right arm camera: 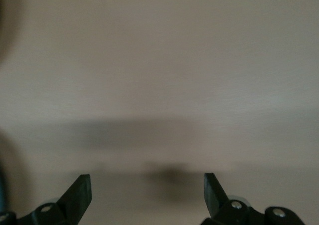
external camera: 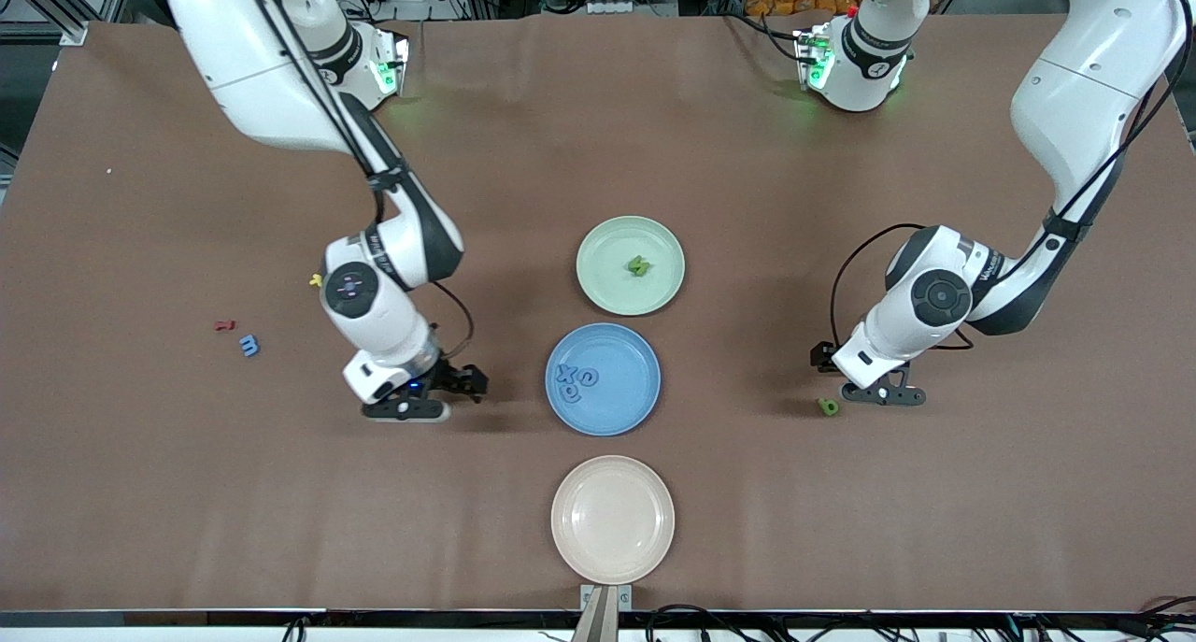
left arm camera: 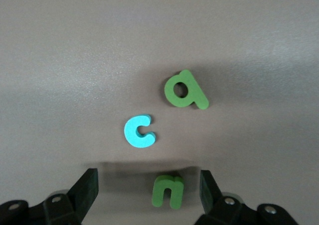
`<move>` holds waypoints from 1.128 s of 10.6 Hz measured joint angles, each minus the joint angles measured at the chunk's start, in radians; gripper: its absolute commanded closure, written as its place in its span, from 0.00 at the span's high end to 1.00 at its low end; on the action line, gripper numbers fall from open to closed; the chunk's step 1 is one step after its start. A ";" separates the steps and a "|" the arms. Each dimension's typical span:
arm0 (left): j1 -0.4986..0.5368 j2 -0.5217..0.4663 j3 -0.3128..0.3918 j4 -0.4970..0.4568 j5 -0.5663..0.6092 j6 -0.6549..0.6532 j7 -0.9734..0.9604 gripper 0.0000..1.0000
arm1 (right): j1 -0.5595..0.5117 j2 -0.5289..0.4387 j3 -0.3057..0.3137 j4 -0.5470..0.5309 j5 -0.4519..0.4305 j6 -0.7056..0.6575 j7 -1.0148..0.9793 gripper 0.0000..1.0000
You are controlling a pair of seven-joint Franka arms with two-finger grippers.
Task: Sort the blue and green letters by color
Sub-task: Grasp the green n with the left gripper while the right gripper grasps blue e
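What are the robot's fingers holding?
Nothing. The left gripper is open over a green n; the right gripper is open over bare table.

Green letter (external camera: pixel 638 266): lying on green plate (external camera: pixel 598 268). Three blue letters (external camera: pixel 576 381), flat, clustered on blue plate (external camera: pixel 635 385). Blue "m" (external camera: pixel 249 346) on table toward right arm's end. Green "a" (left arm camera: pixel 183 90), cyan "c" (left arm camera: pixel 139 131), green "n" (left arm camera: pixel 168 190): flat on table, apart, likely toward left arm's end.

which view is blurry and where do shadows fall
Right wrist view: soft, smeared bare table, with a dark shadow band ahead of the open right gripper. Left wrist view: sharp; green n between the open left gripper fingers. Front view: evenly lit.
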 measured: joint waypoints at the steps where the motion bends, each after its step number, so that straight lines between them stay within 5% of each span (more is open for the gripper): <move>1: 0.001 0.005 0.000 0.000 0.000 0.003 0.003 0.86 | -0.045 -0.037 -0.001 -0.025 -0.001 -0.045 -0.109 1.00; 5: -0.001 0.008 -0.001 -0.001 0.000 0.006 0.003 0.68 | -0.265 -0.168 -0.007 -0.153 -0.004 -0.115 -0.544 1.00; 8: -0.001 0.007 -0.003 -0.001 0.000 0.007 0.003 0.64 | -0.402 -0.192 -0.015 -0.209 -0.006 -0.114 -0.786 1.00; 12: -0.001 0.007 -0.007 -0.003 0.000 0.009 0.003 0.35 | -0.545 -0.224 -0.016 -0.287 -0.006 -0.115 -1.000 1.00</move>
